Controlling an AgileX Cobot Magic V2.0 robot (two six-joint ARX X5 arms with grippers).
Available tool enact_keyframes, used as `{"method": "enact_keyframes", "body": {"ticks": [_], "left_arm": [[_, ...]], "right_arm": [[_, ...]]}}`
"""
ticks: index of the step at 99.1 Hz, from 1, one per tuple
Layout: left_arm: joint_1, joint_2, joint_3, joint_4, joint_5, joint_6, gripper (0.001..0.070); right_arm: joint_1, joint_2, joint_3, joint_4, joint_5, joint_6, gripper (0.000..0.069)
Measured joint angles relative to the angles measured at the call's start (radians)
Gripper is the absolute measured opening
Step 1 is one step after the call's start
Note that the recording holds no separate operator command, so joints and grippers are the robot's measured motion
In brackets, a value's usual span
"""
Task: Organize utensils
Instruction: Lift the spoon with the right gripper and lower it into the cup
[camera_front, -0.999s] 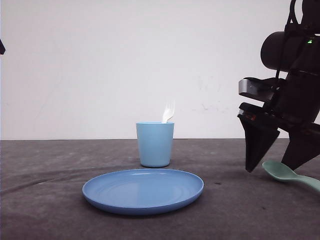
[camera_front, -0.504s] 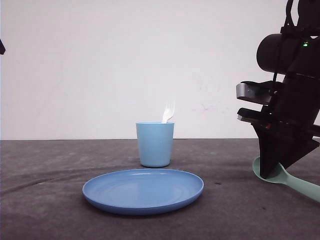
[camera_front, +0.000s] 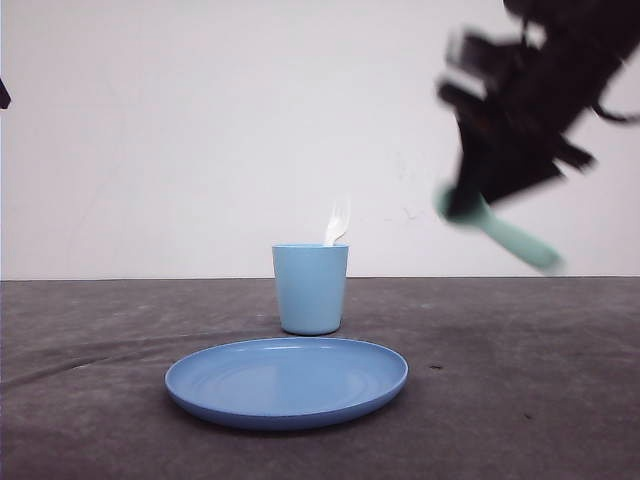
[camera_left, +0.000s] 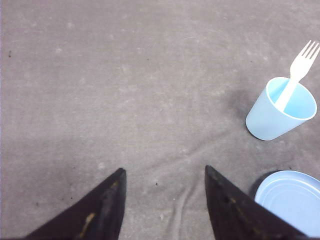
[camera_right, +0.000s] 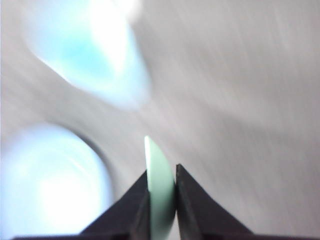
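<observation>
The white fork (camera_front: 337, 222) stands tines-up in the light blue cup (camera_front: 310, 288), and it shows the same way, fork (camera_left: 298, 70) in cup (camera_left: 280, 110), in the left wrist view. My right gripper (camera_front: 465, 205) is blurred, high in the air at the upper right, shut on the mint-green spoon (camera_front: 510, 235), whose handle slants down to the right. In the right wrist view the spoon (camera_right: 160, 190) is pinched edge-on between the fingers of the right gripper (camera_right: 161, 172). My left gripper (camera_left: 165, 175) hangs open over bare cloth, left of the cup.
A round blue plate (camera_front: 286, 380) lies in front of the cup on the dark grey cloth (camera_front: 100, 400); its rim (camera_left: 290, 200) shows beside my left fingers. A white wall stands behind the table.
My right gripper closed on the spoon at the table's right side, then lifted it fast up and leftward; it is now high in the air. Cup, fork and plate have not moved.
</observation>
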Motion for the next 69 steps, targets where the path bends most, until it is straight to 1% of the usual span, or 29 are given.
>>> {"method": "enact_keyframes", "body": {"ticks": [11,22,32,46,59,69], "left_arm": [[0.000,0.000,0.000,0.000,0.000,0.000,0.0297],[0.000,0.000,0.000,0.000,0.000,0.000,0.0297],[0.000,0.000,0.000,0.000,0.000,0.000,0.0297],[0.000,0.000,0.000,0.000,0.000,0.000,0.0297],[0.000,0.000,0.000,0.000,0.000,0.000,0.0297],[0.000,0.000,0.000,0.000,0.000,0.000,0.0297]], "right_arm": [[0.023,-0.014,0.021,0.126,-0.055,0.003,0.0046],[0.047,-0.013,0.021,0.276,-0.059,0.012,0.0046],[0.077,-0.006,0.021,0.442,-0.039,0.014,0.0046],[0.126,0.026,0.021,0.638,0.005,0.005,0.0046],[0.166,0.085,0.021,0.797,0.053,-0.037,0.0046],[0.187,0.148,0.021,0.908,0.067,-0.081,0.0046]]}}
